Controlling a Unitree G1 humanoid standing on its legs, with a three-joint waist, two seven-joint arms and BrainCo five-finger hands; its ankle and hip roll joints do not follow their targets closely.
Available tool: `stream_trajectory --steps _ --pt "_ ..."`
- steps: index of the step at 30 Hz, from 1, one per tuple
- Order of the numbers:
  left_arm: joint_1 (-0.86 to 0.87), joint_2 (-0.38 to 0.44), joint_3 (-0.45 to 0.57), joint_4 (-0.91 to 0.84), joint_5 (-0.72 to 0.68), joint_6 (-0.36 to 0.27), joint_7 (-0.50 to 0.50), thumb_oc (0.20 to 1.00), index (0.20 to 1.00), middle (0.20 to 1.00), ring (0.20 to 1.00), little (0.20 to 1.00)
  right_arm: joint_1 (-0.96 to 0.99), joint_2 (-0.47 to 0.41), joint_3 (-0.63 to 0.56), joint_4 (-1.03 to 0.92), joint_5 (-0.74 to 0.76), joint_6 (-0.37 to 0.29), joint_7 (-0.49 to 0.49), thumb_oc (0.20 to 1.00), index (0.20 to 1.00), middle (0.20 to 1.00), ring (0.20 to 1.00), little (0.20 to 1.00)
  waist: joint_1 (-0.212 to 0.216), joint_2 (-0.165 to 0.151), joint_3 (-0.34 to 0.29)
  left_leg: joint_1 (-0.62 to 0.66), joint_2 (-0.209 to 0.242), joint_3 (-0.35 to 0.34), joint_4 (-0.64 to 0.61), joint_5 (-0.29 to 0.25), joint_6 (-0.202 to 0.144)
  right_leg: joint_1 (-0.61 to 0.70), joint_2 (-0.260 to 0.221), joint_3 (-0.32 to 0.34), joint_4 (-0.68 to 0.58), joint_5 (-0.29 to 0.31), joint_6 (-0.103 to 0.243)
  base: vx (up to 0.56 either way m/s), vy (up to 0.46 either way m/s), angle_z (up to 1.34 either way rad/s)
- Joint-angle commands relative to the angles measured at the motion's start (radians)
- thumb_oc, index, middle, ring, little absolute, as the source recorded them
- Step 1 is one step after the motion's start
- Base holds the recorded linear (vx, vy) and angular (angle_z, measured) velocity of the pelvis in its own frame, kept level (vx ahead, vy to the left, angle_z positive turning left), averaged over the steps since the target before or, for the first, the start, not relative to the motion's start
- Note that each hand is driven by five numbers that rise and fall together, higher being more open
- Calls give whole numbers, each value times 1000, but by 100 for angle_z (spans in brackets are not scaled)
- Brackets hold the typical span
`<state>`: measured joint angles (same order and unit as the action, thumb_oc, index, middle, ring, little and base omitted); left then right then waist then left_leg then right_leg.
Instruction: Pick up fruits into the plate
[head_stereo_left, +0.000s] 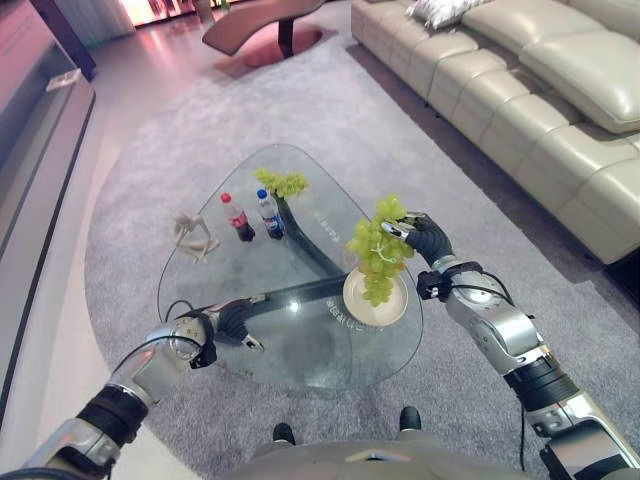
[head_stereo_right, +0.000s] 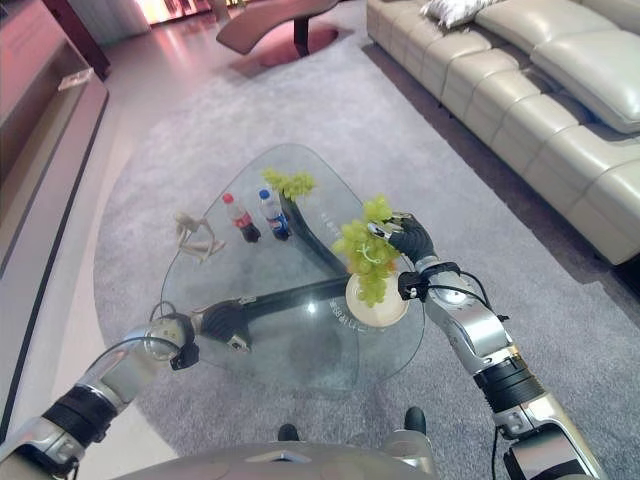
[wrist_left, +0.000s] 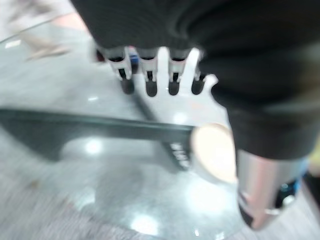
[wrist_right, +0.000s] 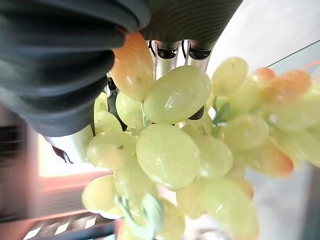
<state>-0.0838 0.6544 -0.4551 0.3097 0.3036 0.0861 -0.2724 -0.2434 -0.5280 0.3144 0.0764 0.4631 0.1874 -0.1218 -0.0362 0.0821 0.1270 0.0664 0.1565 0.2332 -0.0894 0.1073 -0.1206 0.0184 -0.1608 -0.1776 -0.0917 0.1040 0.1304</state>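
Note:
My right hand (head_stereo_left: 425, 238) is shut on a bunch of green grapes (head_stereo_left: 378, 250), which hangs well above the round cream plate (head_stereo_left: 396, 310) on the right part of the glass table (head_stereo_left: 240, 270). Up close the grapes (wrist_right: 175, 145) hang right against the palm. A second bunch of green grapes (head_stereo_left: 281, 182) lies at the table's far edge. My left hand (head_stereo_left: 232, 322) hovers over the table's near left edge, its fingers (wrist_left: 150, 80) spread and holding nothing.
Two small bottles, one red-capped (head_stereo_left: 237, 218) and one blue-labelled (head_stereo_left: 269, 213), stand near the table's middle. A pale wooden figure (head_stereo_left: 192, 238) lies at its left edge. A beige sofa (head_stereo_left: 520, 90) runs along the right, on the grey rug (head_stereo_left: 160, 150).

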Motion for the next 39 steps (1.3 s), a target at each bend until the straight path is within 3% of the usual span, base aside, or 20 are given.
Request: stream_trajectory --steps 1,4,5,8,12,16,31,39 --pt "-42 19 20 65 -45 -27 139 1000 1000 1000 1000 1000 -92 28 -83 -53 -46 -125 5 200 200 200 200 200 21 -53 55 -25 -24 -47 57 -104 41 27 -25 -37 82 -107 14 -118 -23 6" --pt "-21 -60 38 193 -74 -46 251 1000 1000 1000 1000 1000 -103 36 -84 -7 -70 -132 -8 200 200 200 200 200 32 -62 77 -48 -28 -58 60 -101 42 10 -21 -40 86 -107 8 -93 -27 6" --pt "-20 -115 70 312 -68 -74 343 1000 1000 1000 1000 1000 -113 47 -82 33 -102 -148 -32 200 200 200 200 200 44 -70 99 -70 -34 -68 60 -97 42 -6 -18 -43 91 -108 3 -132 -57 16" --pt "-17 -180 123 490 -85 -121 442 1000 1000 1000 1000 1000 -131 58 -77 90 -132 -169 -86 200 200 200 200 200 66 -87 136 -102 -42 -89 52 -86 42 -31 -13 -51 95 -104 -1 -125 -83 17" --pt "4 -225 164 632 -76 -174 492 1000 1000 1000 1000 1000 -151 65 -74 171 -150 -193 -144 200 200 200 200 200 90 -99 170 -128 -52 -109 43 -78 44 -52 -6 -64 101 -103 -7 -52 -67 15" --pt "25 -242 192 698 -105 -169 518 1000 1000 1000 1000 1000 -173 56 -84 236 -153 -194 -184 200 200 200 200 200 110 -100 202 -152 -62 -125 47 -77 46 -72 -2 -72 116 -108 -13 -24 -43 14" --pt "7 -244 192 724 -200 -248 582 1000 1000 1000 1000 1000 -390 -65 -127 488 -174 -182 -283 200 200 200 200 200 169 -14 391 -336 -126 -173 144 -65 47 -240 -10 -116 251 -136 -39 -49 -1 12" --pt "7 -241 157 675 -230 -261 639 1000 1000 1000 1000 1000 -486 -127 -74 660 -180 -112 -255 200 200 200 200 200 200 16 393 -527 -163 -189 248 -67 59 -453 -27 -129 398 -161 -49 -13 7 6"
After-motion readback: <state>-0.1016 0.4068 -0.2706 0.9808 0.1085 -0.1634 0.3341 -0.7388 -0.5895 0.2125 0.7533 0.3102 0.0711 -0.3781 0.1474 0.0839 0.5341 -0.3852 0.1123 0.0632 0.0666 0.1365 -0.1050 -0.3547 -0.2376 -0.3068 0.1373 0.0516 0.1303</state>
